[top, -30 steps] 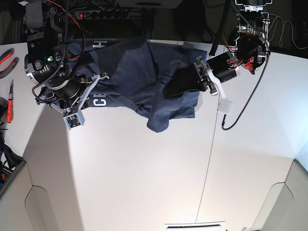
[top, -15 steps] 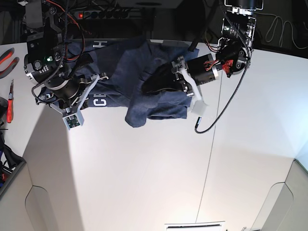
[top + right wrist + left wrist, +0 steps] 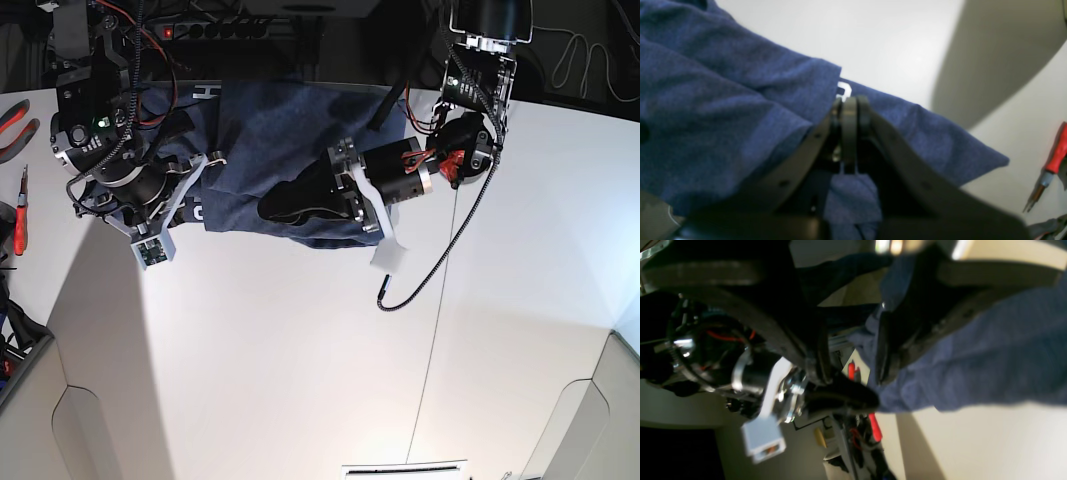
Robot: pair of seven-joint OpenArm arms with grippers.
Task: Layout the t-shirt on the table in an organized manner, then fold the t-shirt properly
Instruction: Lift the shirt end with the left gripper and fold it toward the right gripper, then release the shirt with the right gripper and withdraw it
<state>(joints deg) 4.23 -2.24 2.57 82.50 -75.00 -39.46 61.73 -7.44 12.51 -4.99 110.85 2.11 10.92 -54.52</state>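
Note:
The dark navy t-shirt [image 3: 280, 130] lies bunched and folded over itself at the far edge of the white table [image 3: 300, 350]. My left gripper [image 3: 268, 207] hovers over the shirt's front edge. In the left wrist view its jaws stand apart [image 3: 850, 373], and blue cloth [image 3: 990, 356] lies against one finger. My right gripper [image 3: 195, 170] hovers above the shirt's left part by the white lettering. The right wrist view shows its fingertips [image 3: 848, 103] pressed together above the fabric [image 3: 723, 100].
Red-handled tools [image 3: 18, 225] lie at the table's left edge, and one shows in the right wrist view [image 3: 1053, 156]. A power strip [image 3: 230, 30] and cables run behind the table. A thin dark seam [image 3: 430, 330] crosses the tabletop. A black cable [image 3: 420, 270] hangs from the left arm.
My left arm has swept leftward across the shirt, carrying the shirt's right side over the middle, and its jaws have parted. The right arm has stayed still.

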